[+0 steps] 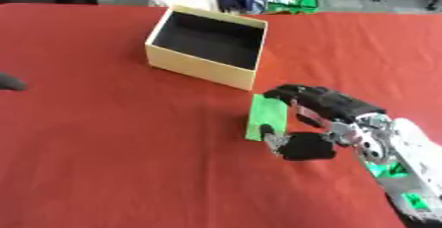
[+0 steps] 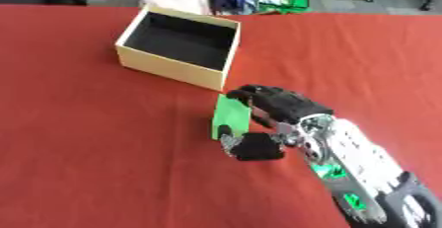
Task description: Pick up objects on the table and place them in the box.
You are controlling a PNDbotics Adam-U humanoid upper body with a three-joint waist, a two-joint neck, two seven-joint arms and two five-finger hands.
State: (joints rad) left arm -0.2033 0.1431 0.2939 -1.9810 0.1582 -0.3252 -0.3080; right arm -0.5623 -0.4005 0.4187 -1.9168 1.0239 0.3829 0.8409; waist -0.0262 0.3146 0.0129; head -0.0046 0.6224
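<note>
**Right hand closes on the green piece beside the box**

From where I stand, the right hand (image 1: 332, 111) reaches in from the lower right over the red counter (image 1: 103, 138). Its fingers (image 1: 298, 94) curl over the top right edge of a flat green object (image 1: 264, 116), and the thumb (image 1: 280, 140) presses at its lower edge, so the piece sits pinched between them. The green object stands just in front of the near corner of the box (image 1: 194, 66), close to it, though I cannot tell whether they touch. The box is cream-coloured, open at the top, dark inside, and sits askew on the counter. At the far left edge a dark rounded shape (image 1: 9, 81) pokes into view; what it is, I cannot tell.
</note>
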